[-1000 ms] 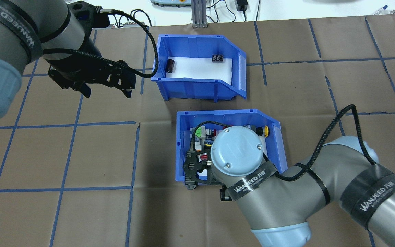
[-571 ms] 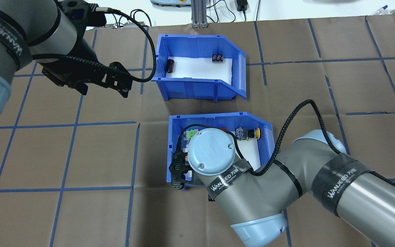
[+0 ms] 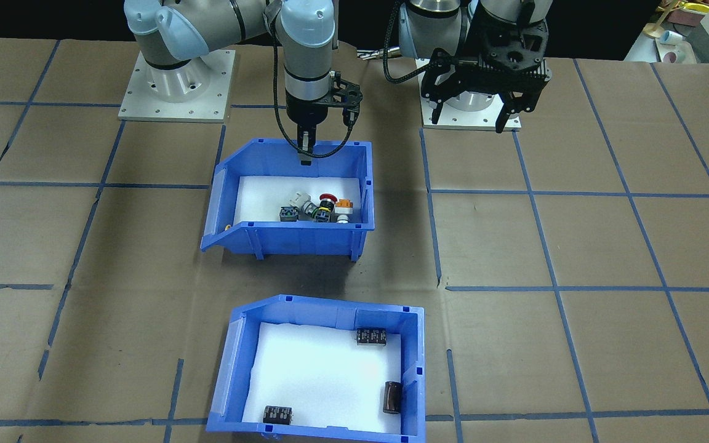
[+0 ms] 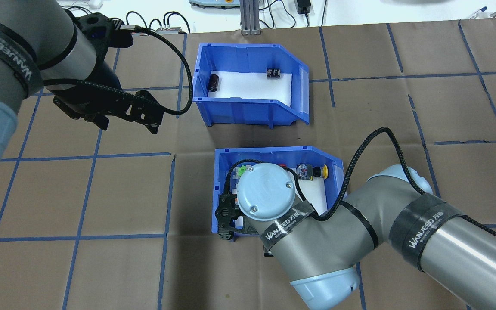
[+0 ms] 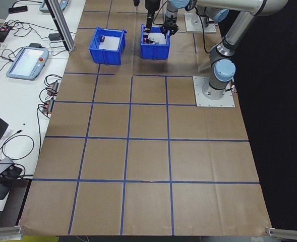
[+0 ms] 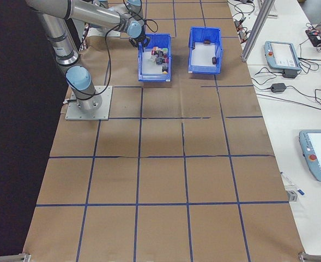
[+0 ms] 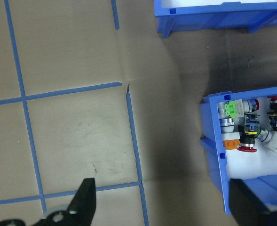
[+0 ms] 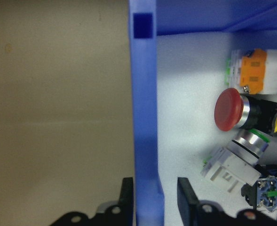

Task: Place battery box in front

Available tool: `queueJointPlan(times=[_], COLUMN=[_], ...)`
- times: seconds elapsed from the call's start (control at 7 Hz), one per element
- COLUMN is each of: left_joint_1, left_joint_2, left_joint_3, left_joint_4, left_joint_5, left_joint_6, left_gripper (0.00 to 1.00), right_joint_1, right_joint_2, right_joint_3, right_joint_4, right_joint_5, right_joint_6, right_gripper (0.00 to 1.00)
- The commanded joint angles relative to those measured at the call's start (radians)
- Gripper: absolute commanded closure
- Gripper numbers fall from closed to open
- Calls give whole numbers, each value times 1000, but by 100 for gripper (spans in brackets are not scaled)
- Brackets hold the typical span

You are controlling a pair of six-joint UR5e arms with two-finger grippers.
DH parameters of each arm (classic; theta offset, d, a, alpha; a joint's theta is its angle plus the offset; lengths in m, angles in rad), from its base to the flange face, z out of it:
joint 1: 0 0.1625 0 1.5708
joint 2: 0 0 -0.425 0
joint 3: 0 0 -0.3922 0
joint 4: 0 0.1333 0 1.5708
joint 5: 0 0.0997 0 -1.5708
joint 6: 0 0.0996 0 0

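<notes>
The battery box (image 4: 239, 110) is a blue bin with a white foam liner, standing at the far side of the table from the robot. A dark cylindrical cell (image 4: 215, 82) and small black blocks (image 3: 371, 336) lie in it. Neither gripper touches it. My left gripper (image 4: 128, 125) hangs open over bare table to its left, with nothing between its fingers (image 7: 84, 202). My right gripper (image 3: 305, 154) is open around the near wall of a second blue bin (image 4: 274, 153) that holds colourful push-button switches (image 8: 228, 109). In the right wrist view that wall (image 8: 145, 117) runs between the jaws.
The switch bin (image 3: 293, 240) stands between the robot and the battery box (image 3: 317, 314), a gap of table apart. An aluminium post (image 4: 248, 17) and cables stand beyond the far table edge. Brown paper with blue tape lines covers the table (image 4: 101, 193).
My right gripper has dragged the switch bin to the left of the overhead view and a little toward the robot. My left gripper has drifted slightly left, still open.
</notes>
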Motion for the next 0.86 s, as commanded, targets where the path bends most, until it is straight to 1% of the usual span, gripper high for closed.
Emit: queueJointPlan(times=[0.0, 0.14, 0.43, 0.71], left_joint_1=[3, 1, 1, 0], left_joint_2=[2, 2, 2, 0], left_joint_3=[1, 3, 4, 3], left_joint_4=[-7, -6, -4, -5], left_joint_5=[47, 67, 44, 46], left_joint_6=[-1, -2, -16, -16], left_gripper=[1, 1, 1, 1], right_joint_1=[-20, -37, -112, -192], right_joint_2=[-23, -64, -90, -97], right_joint_3=[-7, -7, -19, -71], right_joint_4=[3, 12, 44, 43], right_joint_5=[-2, -1, 4, 2], right_joint_6=[6, 6, 3, 53], right_gripper=[0, 0, 0, 0])
